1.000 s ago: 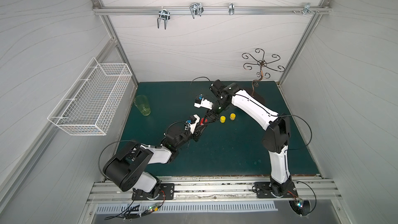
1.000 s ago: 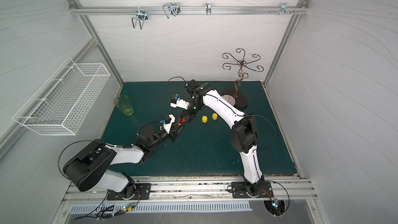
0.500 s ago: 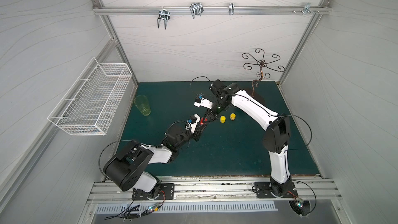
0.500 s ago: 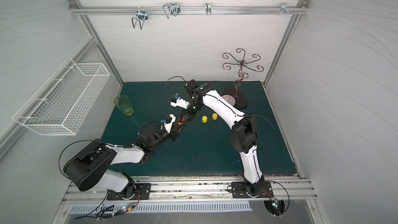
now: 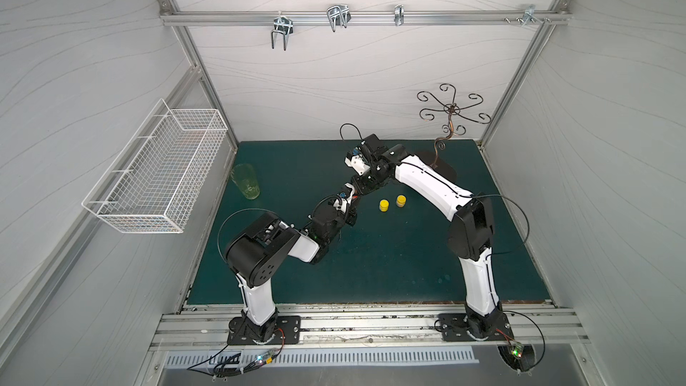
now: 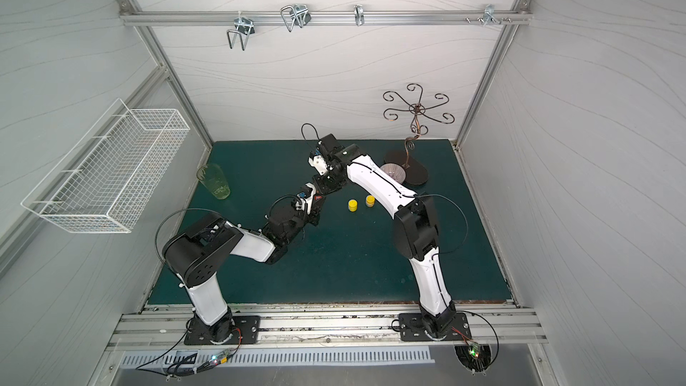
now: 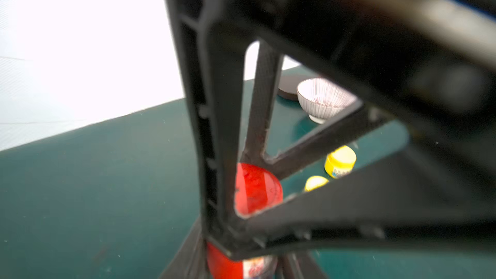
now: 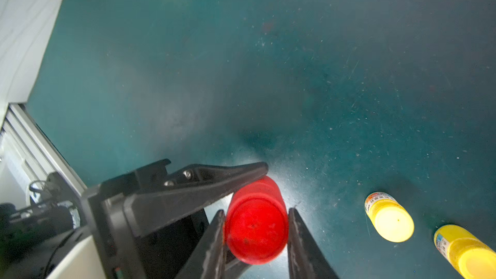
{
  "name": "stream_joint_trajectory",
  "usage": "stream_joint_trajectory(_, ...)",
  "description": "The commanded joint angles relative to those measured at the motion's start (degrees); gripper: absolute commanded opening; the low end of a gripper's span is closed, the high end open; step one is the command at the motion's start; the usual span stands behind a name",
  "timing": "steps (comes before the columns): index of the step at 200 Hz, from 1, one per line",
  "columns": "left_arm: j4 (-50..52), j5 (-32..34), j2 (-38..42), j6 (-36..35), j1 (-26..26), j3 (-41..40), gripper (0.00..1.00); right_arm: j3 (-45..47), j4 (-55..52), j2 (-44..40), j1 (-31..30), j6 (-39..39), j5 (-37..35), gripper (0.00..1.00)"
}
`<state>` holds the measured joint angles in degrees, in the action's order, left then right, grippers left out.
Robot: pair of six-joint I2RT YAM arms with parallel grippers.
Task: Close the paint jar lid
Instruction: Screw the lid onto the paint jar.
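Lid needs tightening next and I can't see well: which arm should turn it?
Right. The right claw grips the red lid from above, so it looks ready to twist. The left claw is clamped on the jar body below, steadying it.

— What sort of place is this?

— A robotics lab cell. A white-and-black left robot arm [image 5: 304, 248] and its twin right robot arm [image 5: 427, 180] are bolted to a slotted aluminium base rail [image 5: 371, 323] at the near edge.

— And around them?

— White panel walls [image 5: 334, 79] in silver aluminium framing [image 5: 196, 53] box in a dark green tabletop [image 5: 389, 265]. A hook-hung metal bar [image 5: 445, 18] crosses the far wall, a white wire basket [image 5: 159, 172] hangs left, and black cables [image 5: 230, 365] trail near.
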<state>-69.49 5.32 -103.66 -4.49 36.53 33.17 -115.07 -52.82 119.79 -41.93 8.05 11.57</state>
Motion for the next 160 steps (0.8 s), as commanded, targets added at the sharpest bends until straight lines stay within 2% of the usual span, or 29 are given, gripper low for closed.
stream_joint_trajectory(1,-11.1,-3.85,1.62,-2.28,1.78,3.81,0.0,2.78,1.38,-2.93,-3.54,2.74,9.29,0.44)
stream_joint_trajectory(20,-10.83,-8.58,5.45,-2.16,0.91,-0.64,0.0,5.95,0.53,-6.77,-2.34,-1.4,10.42,0.62)
stream_joint_trajectory(36,-7.28,-16.91,10.04,2.55,-1.99,-4.01,0.0,8.45,-1.89,-10.81,-0.6,-6.66,9.16,0.69)
stream_joint_trajectory(55,1.23,-25.71,15.88,6.12,-4.66,-6.01,0.0,10.09,-6.2,-14.91,2.05,-13.91,13.27,0.76)
stream_joint_trajectory(74,5.44,-31.16,20.55,7.46,-5.85,-7.82,0.0,11.46,-8.95,-18.28,3.71,-21.55,16.28,0.78)
stream_joint_trajectory(92,10.46,-35.93,24.15,7.25,-6.39,-7.82,0.0,13.11,-8.74,-20.22,4.38,-24.73,16.23,0.79)
stream_joint_trajectory(114,18.15,-37.35,27.95,5.43,-6.39,-7.19,0.0,12.46,-10.25,-20.28,4.49,-27.16,18.63,0.8)
stream_joint_trajectory(160,21.84,-39.16,30.22,4.41,-6.38,-7.49,0.0,9.3,-12.52,-17.25,3.65,-31.07,20.73,0.79)
